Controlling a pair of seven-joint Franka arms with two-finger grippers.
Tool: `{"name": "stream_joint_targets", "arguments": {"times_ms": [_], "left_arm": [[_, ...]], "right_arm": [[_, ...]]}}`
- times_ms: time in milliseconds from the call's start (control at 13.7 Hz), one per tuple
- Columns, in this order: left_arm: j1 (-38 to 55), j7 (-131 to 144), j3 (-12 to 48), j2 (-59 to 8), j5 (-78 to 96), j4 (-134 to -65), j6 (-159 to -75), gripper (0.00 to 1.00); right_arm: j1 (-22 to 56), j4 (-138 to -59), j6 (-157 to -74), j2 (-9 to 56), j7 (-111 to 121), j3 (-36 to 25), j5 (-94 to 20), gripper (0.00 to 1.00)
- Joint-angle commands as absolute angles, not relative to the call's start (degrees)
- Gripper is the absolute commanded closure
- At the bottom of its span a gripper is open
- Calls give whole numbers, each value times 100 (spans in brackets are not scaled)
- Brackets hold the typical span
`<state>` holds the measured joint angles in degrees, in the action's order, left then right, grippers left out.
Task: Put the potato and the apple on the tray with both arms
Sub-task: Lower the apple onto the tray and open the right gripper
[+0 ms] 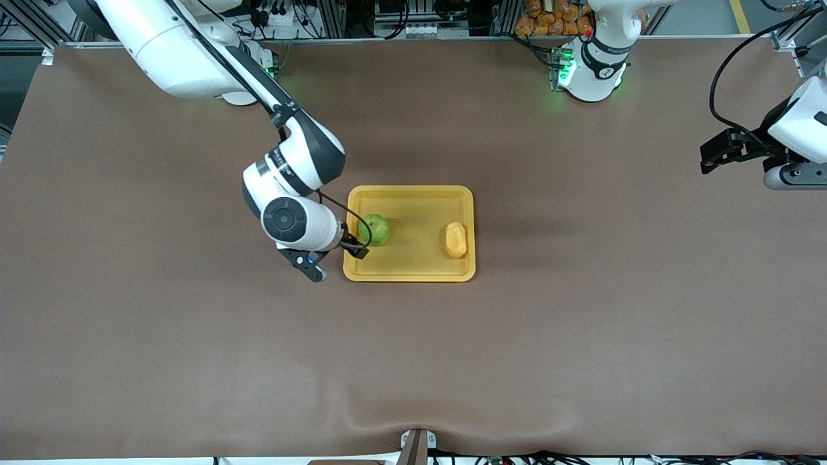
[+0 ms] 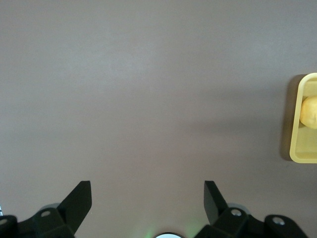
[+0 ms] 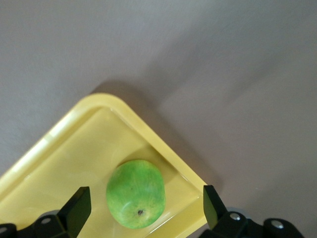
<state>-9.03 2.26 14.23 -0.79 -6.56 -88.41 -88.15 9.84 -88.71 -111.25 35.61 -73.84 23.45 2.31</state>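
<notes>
Resting in the tray (image 1: 413, 271), green apple (image 1: 375, 229) and potato (image 1: 455, 239) look delivered: right end effector (image 3: 143, 206) hangs wide above the apple, left end effector (image 2: 148, 201) wide over bare tabletop (image 1: 581, 336).

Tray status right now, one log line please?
apple: in tray, released | potato: in tray | right gripper: jaws open above apple | left gripper: open over bare table, waiting

A brown table (image 1: 194, 355) filled most of the front view. Along its edge by the robots' bases ran metal framing with cables (image 1: 400, 16), and a heap of orange lumps (image 1: 555, 18) lay there.
</notes>
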Motion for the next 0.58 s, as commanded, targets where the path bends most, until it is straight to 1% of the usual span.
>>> {"name": "stream_joint_targets", "arguments": {"times_ms": [0,146,365,511], "left_arm": [[-993,123,1468,88,-527,-8939,-8746,0],[-993,123,1476,88,-527,-8930,-8719,0],[-784,132,1398,123,-545,-8938,-8623,0],[-144,123,725,141,-554,-8938,-8552,0]], "right_arm": [[932,-8588,-10540,3323,-7603,2434,657,0],[940,-8403,-10127,3209,-7594,2461,869,0],[871,-8289,-9818,2892,-7113,2461,1081,0],[660,-8087,-9442,2848,-6883,2505,1046,0]]}}
